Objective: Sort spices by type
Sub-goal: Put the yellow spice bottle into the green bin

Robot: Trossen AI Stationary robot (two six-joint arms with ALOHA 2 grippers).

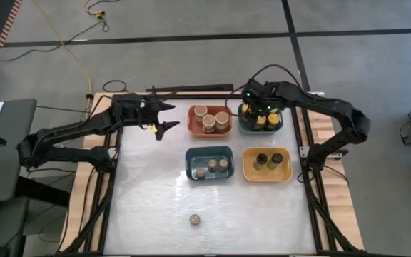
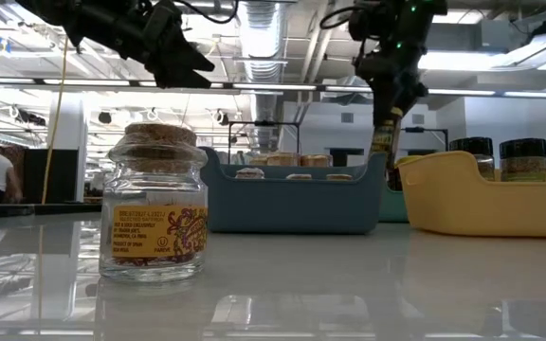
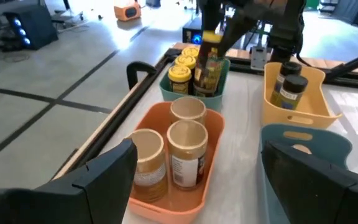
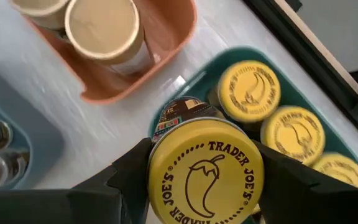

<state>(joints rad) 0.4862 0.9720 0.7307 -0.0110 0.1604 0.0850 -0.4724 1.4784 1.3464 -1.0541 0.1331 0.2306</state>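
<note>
Right tool (image 4: 201, 171) grasps a yellow-lidded jar (image 4: 205, 172) above the teal bin (image 1: 260, 127) — left tool (image 1: 164, 116) released, hovering beside the orange bin (image 1: 209, 132); one cork-topped jar (image 2: 155, 202) alone on the tabletop (image 1: 155, 193).

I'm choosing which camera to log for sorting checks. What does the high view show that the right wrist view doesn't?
Only the high view shows the lone jar left on the table, the yellow bin and the open left tool. Only the right wrist view shows the lid print on the yellow-lidded jar the right tool grips. Both show the orange bin and teal bin.
</note>
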